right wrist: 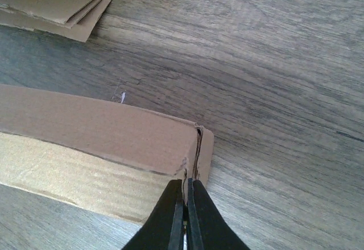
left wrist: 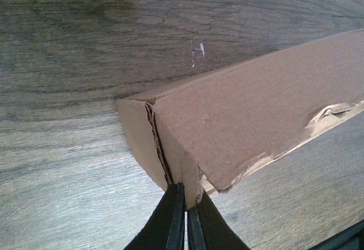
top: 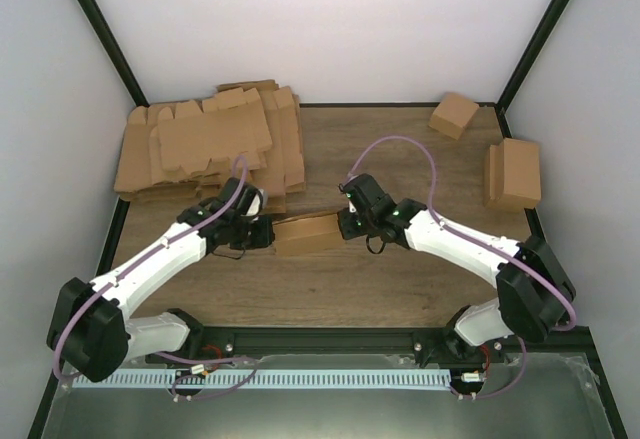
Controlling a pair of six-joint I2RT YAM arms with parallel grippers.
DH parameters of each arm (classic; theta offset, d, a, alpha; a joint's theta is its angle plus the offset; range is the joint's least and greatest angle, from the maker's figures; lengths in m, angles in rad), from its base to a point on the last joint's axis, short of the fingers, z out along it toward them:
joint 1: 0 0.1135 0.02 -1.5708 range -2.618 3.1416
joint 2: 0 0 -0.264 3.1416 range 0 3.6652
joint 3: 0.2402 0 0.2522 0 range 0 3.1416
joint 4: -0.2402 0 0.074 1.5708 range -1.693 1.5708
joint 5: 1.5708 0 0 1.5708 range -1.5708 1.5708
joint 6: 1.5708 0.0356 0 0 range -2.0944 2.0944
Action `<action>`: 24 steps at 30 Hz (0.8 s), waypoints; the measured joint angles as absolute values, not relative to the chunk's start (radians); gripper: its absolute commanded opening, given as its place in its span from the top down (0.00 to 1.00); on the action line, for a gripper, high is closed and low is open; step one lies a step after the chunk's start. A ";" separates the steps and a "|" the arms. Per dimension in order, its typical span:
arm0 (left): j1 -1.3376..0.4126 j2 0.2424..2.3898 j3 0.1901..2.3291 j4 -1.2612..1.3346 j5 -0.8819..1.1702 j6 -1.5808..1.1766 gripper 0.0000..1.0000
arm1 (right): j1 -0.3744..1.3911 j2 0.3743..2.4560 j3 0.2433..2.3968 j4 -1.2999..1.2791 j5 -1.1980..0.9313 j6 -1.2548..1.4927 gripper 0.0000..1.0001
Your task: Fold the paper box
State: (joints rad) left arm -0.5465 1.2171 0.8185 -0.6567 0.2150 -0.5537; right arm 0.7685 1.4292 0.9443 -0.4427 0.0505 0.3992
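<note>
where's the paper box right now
In the top view the paper box sits mid-table, pinched at its ends between the left tool and the right tool, just nearer the arms than the pile of flat blanks.

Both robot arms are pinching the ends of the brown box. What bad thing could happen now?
The left tool and right tool each pinch only a thin end wall of the paper box, so it could slip out. Its ragged edge near the left tool might tear further if they pull apart.
</note>
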 measured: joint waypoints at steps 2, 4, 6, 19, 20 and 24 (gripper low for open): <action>-0.549 1.217 0.813 -0.649 0.214 -0.553 0.96 | 0.769 1.427 0.934 -0.427 0.054 0.402 0.99; -0.551 1.217 0.808 -0.644 0.214 -0.553 0.96 | 0.770 1.425 0.928 -0.417 0.057 0.402 0.99; -0.554 1.217 0.802 -0.638 0.212 -0.553 0.96 | 0.772 1.423 0.926 -0.414 0.059 0.402 0.99; -0.577 1.203 0.766 -0.603 0.210 -0.569 0.96 | 0.821 1.342 0.777 -0.260 0.140 0.420 0.99; -0.579 1.203 0.765 -0.600 0.210 -0.569 0.96 | 0.822 1.335 0.762 -0.240 0.145 0.422 0.99; -0.582 1.198 0.755 -0.583 0.210 -0.569 0.96 | 0.828 1.319 0.715 -0.171 0.163 0.432 0.99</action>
State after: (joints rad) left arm -0.5823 1.1980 0.7551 -0.5831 0.2096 -0.5690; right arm 0.8284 1.3193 0.7147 -0.1707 0.1635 0.4316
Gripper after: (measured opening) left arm 0.040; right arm 0.017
